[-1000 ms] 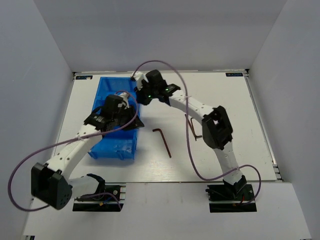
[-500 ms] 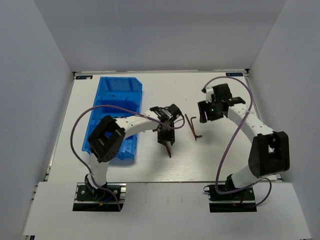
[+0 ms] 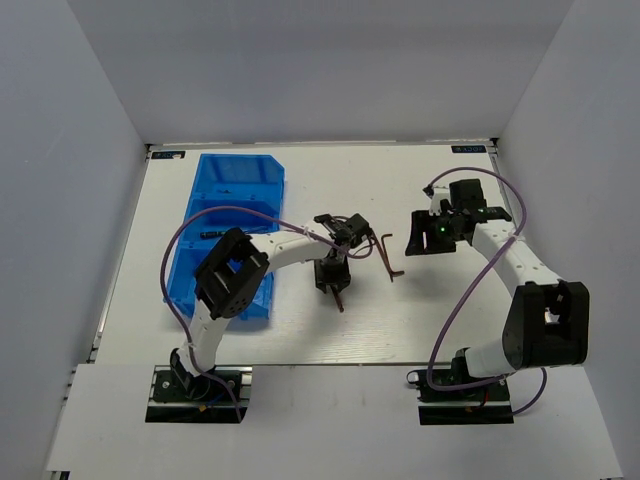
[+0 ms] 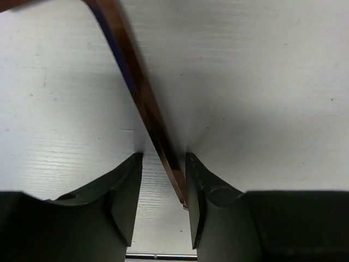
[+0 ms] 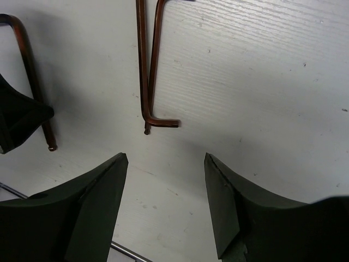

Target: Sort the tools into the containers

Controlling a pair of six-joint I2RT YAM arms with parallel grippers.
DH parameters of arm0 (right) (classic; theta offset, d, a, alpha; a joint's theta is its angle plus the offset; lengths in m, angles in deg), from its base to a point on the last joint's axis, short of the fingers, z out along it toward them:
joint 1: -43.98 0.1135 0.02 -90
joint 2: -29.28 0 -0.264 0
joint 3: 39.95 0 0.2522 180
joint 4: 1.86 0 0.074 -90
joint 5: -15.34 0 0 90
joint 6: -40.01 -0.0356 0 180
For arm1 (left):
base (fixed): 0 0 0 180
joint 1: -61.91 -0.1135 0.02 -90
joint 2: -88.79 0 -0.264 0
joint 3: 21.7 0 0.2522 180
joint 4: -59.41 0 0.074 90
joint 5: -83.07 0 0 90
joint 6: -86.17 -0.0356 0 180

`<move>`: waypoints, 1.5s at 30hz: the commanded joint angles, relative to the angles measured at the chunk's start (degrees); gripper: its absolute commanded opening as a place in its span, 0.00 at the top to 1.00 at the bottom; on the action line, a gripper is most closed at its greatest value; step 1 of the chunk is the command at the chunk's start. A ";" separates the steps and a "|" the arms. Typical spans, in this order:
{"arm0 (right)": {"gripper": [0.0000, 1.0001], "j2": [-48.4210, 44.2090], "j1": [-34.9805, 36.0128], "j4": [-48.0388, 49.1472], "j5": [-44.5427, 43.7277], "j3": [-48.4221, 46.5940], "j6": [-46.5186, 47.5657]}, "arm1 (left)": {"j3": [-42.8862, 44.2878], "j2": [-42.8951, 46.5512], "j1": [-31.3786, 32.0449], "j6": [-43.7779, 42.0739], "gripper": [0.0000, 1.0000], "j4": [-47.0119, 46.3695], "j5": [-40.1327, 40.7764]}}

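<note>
A thin brown hex key (image 4: 143, 98) lies on the white table, and its long arm runs down between my left gripper's (image 4: 163, 158) fingers. The jaws stand apart around it: its tip rests against the right finger, with a gap to the left one. From above, the left gripper (image 3: 333, 283) sits over this key (image 3: 340, 306) at mid-table. Two more hex keys (image 5: 147, 71) lie side by side ahead of my open, empty right gripper (image 5: 166, 158). In the top view that pair (image 3: 389, 256) is just left of the right gripper (image 3: 412, 243). The blue containers (image 3: 236, 180) stand at the left.
The left arm reaches across from the blue bin's near end to mid-table. In the right wrist view, the left gripper's dark finger (image 5: 19, 120) shows at the left edge beside its hex key (image 5: 27, 71). Grey walls enclose the table.
The left gripper left the bin and came down over the middle hex key. The right gripper swung from the bin's far end to the right of the paired keys and opened.
</note>
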 commanded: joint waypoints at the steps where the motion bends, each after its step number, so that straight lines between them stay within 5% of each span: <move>1: 0.36 -1.12 -0.87 1.17 3.92 -0.18 -0.93 | -5.23 -1.61 0.02 2.20 0.52 -0.02 3.88; 3: 0.36 -1.03 -1.14 1.17 4.62 -0.10 -0.93 | -6.47 -1.62 -0.51 2.82 0.56 -2.04 3.88; 6: 0.37 -1.12 -1.14 1.08 5.33 -0.10 -0.93 | -7.00 -2.14 -0.51 2.82 0.98 -2.58 3.35; 7: 0.37 -1.47 -1.22 0.82 5.51 -0.10 -0.58 | -6.22 -2.14 -0.51 3.43 1.00 -2.58 3.35; 12: 0.38 -2.08 -1.31 1.34 6.39 0.08 1.18 | -5.60 11.95 0.11 8.17 1.00 -2.58 7.47; 16: 0.38 -1.91 -1.31 2.05 7.09 0.17 1.01 | -7.61 26.74 -1.02 20.61 1.00 5.06 17.14; 24: 0.40 -0.33 -1.14 4.59 8.93 0.26 -0.84 | -27.89 53.63 -3.23 44.99 1.00 12.62 25.06; 30: 0.38 0.29 -0.70 3.98 10.87 -0.62 0.91 | -35.03 57.80 -7.36 50.90 1.00 14.65 26.11; 38: 0.31 4.14 1.41 4.33 5.43 0.69 11.02 | -33.38 52.44 -14.48 48.97 1.00 11.49 28.66; 40: 0.31 6.08 1.94 5.21 3.05 0.43 11.73 | -33.37 51.30 -16.15 47.39 0.93 9.91 28.13; 41: 0.32 7.66 2.11 5.73 2.35 0.08 11.90 | -33.37 50.60 -16.15 46.77 0.76 9.38 27.52; 45: 0.36 13.36 3.34 5.57 0.59 -3.96 11.73 | -32.32 49.89 -17.47 44.40 0.46 8.85 25.50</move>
